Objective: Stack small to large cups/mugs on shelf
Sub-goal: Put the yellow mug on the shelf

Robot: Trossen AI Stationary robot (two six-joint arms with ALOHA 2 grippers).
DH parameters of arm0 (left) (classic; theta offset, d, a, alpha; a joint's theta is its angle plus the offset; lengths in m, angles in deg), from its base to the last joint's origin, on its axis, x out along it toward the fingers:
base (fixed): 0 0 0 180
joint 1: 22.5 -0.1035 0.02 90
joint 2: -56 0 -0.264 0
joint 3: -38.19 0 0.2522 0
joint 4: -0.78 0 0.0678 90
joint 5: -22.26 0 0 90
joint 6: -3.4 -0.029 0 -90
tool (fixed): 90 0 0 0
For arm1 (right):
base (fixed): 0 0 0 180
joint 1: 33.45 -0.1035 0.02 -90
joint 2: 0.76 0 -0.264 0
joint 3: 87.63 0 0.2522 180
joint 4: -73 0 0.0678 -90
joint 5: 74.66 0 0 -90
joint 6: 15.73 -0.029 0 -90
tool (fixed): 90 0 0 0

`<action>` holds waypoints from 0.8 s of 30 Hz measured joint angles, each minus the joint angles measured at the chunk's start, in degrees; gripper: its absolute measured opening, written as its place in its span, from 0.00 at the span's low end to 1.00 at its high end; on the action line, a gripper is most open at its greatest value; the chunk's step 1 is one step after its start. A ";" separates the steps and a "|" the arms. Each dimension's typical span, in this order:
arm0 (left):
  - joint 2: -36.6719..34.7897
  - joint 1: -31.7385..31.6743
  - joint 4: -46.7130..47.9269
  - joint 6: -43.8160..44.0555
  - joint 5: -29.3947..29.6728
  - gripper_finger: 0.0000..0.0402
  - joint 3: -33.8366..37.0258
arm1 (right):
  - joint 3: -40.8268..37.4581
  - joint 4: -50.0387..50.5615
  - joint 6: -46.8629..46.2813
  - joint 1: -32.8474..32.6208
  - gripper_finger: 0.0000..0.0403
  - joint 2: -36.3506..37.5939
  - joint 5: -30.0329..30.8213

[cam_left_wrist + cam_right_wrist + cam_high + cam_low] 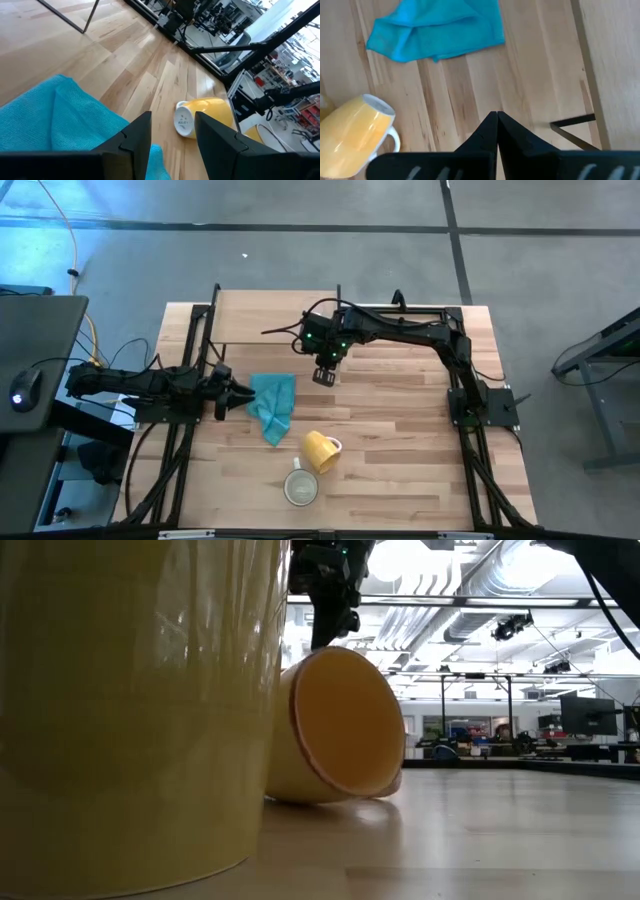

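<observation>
Your right hand [324, 373] is hanging just above the middle of the high view with its fingers [496, 131] pressed fully together and nothing between them. In its own wrist view those closed tips are pointing down at bare planks of the desk [400, 440], beside a black frame edge of the shelf [270, 315], the pale smooth board that is filling the upper part of the desk in the high view.

Below and left of that hand the teal cloth [272, 405] is lying crumpled on the planks. Further toward the bottom of the high view, a yellow mug [320, 450] is lying on its side, well apart from the hand, handle toward the right of the frame. Just below it another yellow mug [301, 487], pale inside, is standing upright, mouth facing the camera; in the low view it is filling the left of the frame [130, 710] with the tipped mug's open mouth [345, 725] beside it.

Your left hand [232, 399] is waiting at the left edge of the cloth, fingers [137, 135] standing apart and holding nothing, the tipped yellow mug [205, 115] lying beyond them.
</observation>
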 joint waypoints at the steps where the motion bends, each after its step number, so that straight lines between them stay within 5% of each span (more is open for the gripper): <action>1: 0.00 0.00 0.00 -0.02 -0.04 0.34 0.00 | 0.00 0.04 -0.02 0.00 0.00 0.00 0.00; 24: 0.00 -0.02 0.00 0.14 -4.20 0.34 0.00 | 0.00 6.58 -1.33 -8.93 0.00 0.00 1.31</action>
